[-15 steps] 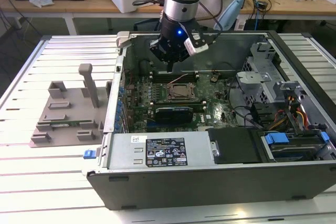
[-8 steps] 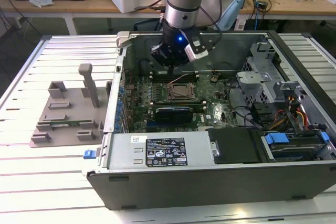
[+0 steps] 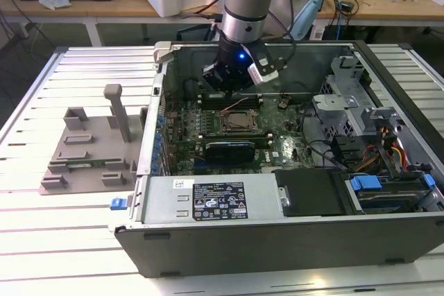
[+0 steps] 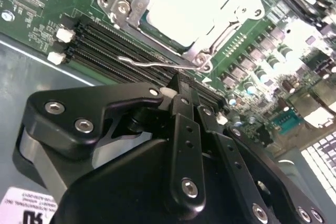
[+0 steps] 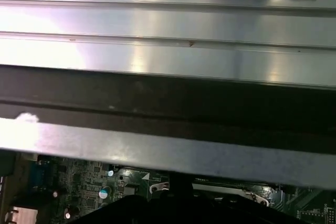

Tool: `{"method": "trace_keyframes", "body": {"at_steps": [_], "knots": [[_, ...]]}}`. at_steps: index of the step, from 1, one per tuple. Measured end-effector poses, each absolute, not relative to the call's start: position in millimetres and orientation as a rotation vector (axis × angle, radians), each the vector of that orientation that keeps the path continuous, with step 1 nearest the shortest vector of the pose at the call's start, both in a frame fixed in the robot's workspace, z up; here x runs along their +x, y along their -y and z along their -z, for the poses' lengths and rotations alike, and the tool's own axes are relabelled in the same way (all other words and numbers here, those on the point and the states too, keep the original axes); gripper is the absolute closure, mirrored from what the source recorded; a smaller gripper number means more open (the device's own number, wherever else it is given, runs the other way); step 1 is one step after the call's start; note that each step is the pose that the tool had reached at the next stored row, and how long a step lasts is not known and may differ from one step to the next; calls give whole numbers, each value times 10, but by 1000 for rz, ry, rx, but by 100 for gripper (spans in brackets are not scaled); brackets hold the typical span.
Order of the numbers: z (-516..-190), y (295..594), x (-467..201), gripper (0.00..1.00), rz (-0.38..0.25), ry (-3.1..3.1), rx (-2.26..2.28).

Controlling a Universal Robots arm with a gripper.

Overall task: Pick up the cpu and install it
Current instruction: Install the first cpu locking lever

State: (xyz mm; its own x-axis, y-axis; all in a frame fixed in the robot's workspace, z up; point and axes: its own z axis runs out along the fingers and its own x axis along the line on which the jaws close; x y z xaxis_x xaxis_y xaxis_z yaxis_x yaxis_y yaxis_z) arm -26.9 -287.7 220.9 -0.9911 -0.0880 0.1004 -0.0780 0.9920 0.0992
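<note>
The cpu (image 4: pixel 181 6) is a bright silvery square with a thin dark rim, lying flat inside the metal-framed socket (image 3: pixel 239 121) on the green motherboard. My gripper (image 4: pixel 178 86) hangs just beside the socket, over the memory slots, with its black fingers (image 4: pixel 184 129) pressed together and nothing between them. The tips are close to the socket's thin wire lever (image 4: pixel 149 64). In the exterior view my gripper (image 3: pixel 232 89) sits low inside the open computer case (image 3: pixel 291 240), at the far side of the socket.
A long black expansion card (image 3: pixel 229 149) lies on the near side of the socket. The power supply (image 3: pixel 215 199) and drive bays with cables (image 3: pixel 388 164) fill the case's near and right parts. A grey fixture (image 3: pixel 90 150) stands on the slatted table (image 3: pixel 41 240). The case wall (image 5: pixel 157 98) is close by.
</note>
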Motion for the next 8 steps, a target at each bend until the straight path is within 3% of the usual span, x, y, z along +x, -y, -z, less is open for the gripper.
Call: {"method": "trace_keyframes", "body": {"at_steps": [8], "knots": [[-2143, 2874, -180, 89, 144, 3030, 128]]}}
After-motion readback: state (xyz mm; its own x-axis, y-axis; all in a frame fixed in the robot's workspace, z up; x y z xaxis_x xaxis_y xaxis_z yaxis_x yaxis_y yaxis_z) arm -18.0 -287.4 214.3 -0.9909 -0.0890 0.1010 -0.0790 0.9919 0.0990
